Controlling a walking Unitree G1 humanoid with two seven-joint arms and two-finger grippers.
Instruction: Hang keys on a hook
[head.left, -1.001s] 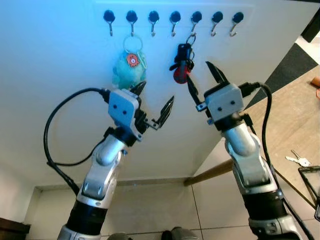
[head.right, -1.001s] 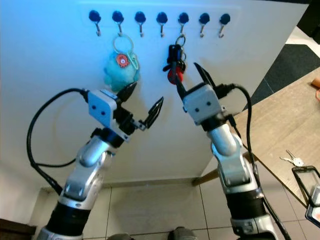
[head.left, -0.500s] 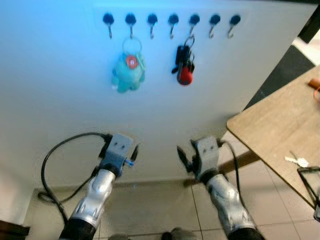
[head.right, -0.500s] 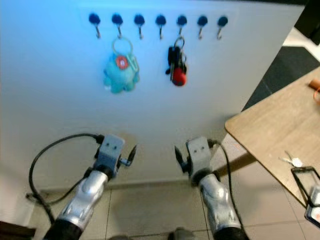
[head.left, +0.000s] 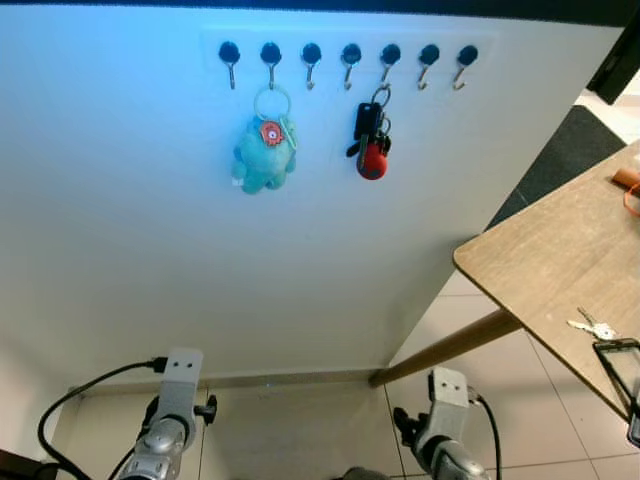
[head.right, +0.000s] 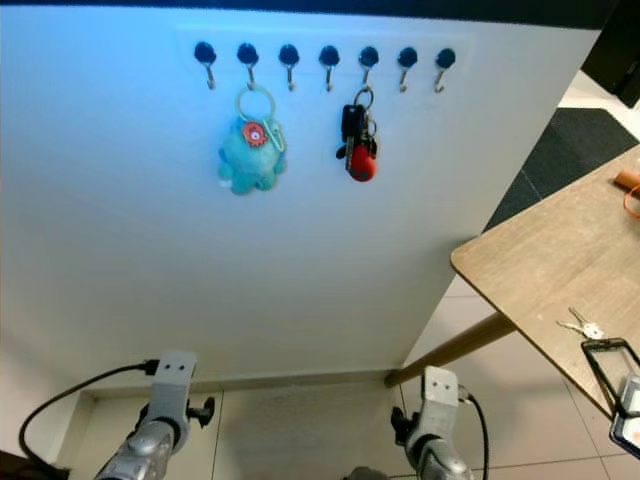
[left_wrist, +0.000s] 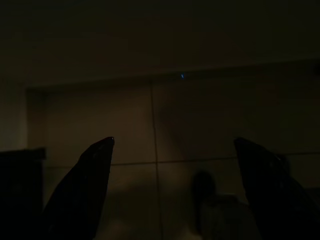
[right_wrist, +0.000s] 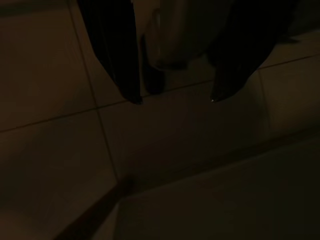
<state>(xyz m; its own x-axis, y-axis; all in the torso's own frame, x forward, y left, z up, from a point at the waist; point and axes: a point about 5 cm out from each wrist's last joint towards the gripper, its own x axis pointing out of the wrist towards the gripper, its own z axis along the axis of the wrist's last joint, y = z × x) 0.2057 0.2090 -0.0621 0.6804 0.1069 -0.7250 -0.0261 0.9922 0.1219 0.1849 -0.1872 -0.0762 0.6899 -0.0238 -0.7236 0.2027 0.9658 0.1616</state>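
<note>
A row of several black hooks (head.left: 345, 55) runs along the top of the white wall. A bunch of keys with a black fob and a red ball (head.left: 370, 135) hangs from one hook, and a teal plush keychain (head.left: 263, 150) hangs three hooks to its left. Both arms hang low at the bottom of the view, far below the hooks. My left gripper (left_wrist: 172, 145) is open over dark floor tiles with nothing between its fingers. My right gripper (right_wrist: 175, 100) is also open and empty above the floor.
A wooden table (head.left: 540, 260) juts in from the right, with a loose pair of keys (head.left: 593, 325) and a dark phone-like object (head.left: 620, 365) on it. Tiled floor (head.left: 300, 420) lies below the wall. A dark mat (head.left: 570, 150) lies beyond the wall's right edge.
Both arms have dropped from up near the hooks to hanging low by the floor. The red-ball keys stay on their hook. The camera has tilted slightly.
</note>
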